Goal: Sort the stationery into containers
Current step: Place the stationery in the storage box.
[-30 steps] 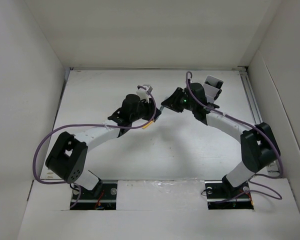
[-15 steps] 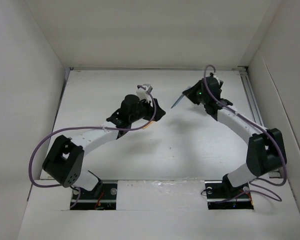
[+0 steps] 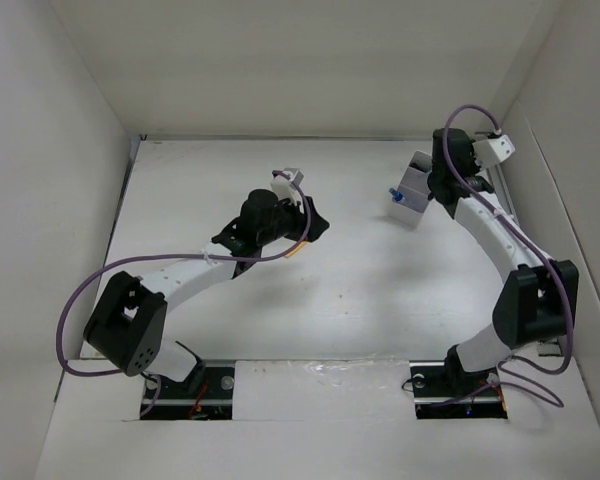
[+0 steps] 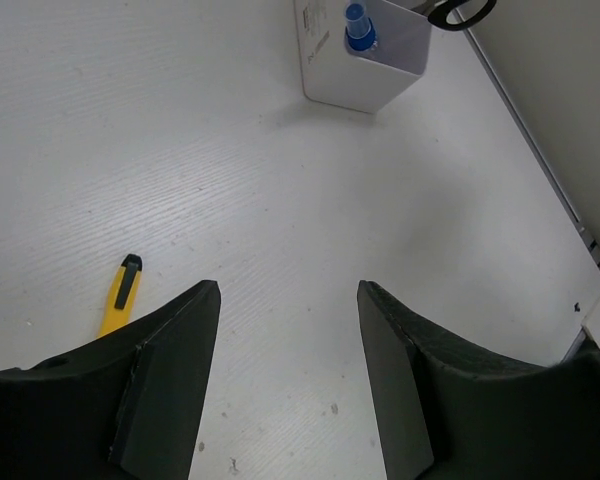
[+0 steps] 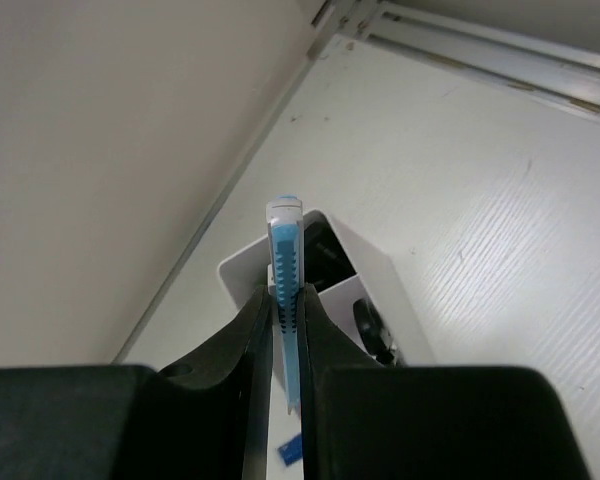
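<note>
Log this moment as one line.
right gripper: shut on blue pen, near tray | left gripper: open, empty | yellow stick: on table

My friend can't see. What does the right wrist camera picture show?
The right end effector pinches a slim blue-and-white pen, pointing it toward a white container with dark things inside. White table lies beyond.

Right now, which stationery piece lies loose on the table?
The short yellow stick, flat on the table beside the left gripper. The blue-capped bottle stands in the tray; the silver-blue pen is clamped in the right gripper.
</note>
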